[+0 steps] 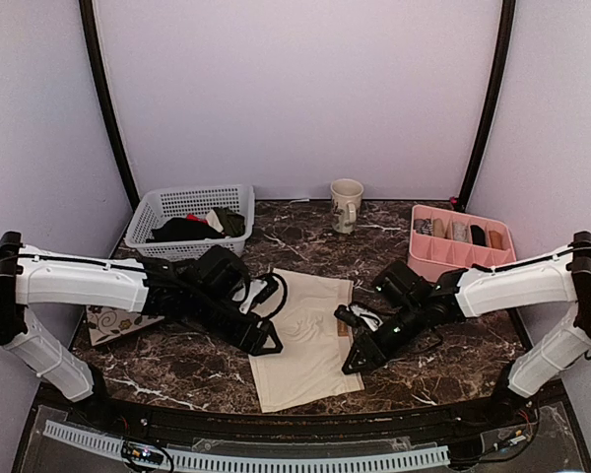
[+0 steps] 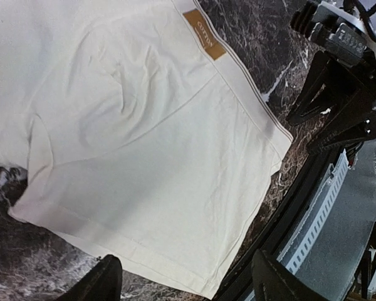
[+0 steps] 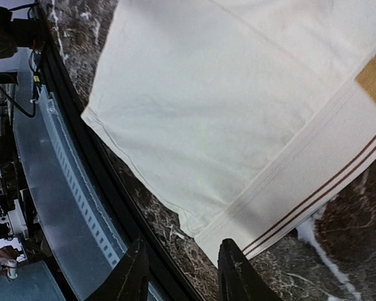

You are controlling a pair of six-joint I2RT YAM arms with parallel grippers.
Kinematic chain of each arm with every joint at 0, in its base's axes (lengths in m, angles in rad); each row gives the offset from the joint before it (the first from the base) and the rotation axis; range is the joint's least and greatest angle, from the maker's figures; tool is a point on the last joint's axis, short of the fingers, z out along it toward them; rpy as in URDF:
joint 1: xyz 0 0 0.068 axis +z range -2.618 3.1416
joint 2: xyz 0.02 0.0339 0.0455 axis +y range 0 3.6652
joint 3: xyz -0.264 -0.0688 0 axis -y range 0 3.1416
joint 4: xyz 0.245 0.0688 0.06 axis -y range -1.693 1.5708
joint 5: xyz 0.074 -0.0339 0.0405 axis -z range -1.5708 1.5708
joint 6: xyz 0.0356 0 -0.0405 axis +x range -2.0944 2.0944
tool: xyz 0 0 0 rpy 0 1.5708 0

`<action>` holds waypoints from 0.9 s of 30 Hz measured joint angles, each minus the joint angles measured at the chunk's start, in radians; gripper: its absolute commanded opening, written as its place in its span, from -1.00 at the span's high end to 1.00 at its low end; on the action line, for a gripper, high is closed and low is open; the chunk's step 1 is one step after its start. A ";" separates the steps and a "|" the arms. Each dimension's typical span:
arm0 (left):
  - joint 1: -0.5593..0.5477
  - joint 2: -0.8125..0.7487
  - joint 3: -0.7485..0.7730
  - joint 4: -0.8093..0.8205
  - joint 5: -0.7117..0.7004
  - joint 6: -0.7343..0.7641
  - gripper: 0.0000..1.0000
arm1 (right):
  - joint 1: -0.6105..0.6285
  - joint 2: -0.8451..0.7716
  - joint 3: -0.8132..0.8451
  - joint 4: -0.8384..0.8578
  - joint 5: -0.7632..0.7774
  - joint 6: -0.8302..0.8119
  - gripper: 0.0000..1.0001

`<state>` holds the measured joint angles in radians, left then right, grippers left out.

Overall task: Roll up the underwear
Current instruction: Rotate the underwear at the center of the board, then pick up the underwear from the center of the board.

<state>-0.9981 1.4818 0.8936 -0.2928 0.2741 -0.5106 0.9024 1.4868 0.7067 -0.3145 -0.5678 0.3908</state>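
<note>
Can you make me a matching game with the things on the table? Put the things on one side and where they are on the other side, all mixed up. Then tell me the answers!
Things:
1. underwear
2. white basket
3. mug
4. pink box

Places, seen from the top camera:
a. at the back, on the right
b. in the middle, spread out flat
c. at the back, on the left
d. at the back, in the middle

Right pairs: 1-b, 2-c, 3-d, 4-a.
</note>
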 measured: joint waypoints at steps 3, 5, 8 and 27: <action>0.095 -0.008 0.047 -0.025 0.019 0.071 -0.53 | -0.058 -0.036 0.057 -0.005 -0.002 -0.011 0.17; 0.164 -0.005 0.088 -0.039 0.022 0.119 -0.52 | -0.124 -0.042 0.098 0.003 0.012 -0.021 0.17; 0.251 0.028 0.187 -0.066 0.020 0.203 -0.48 | -0.213 -0.014 0.166 -0.003 0.047 -0.047 0.17; 0.435 0.578 0.760 -0.228 0.075 0.509 -0.32 | -0.449 0.520 0.677 -0.167 0.090 -0.242 0.17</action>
<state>-0.5632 2.0602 1.6539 -0.5205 0.3492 -0.0013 0.4530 2.0071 1.3838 -0.4820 -0.4782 0.1490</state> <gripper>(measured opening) 0.661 0.416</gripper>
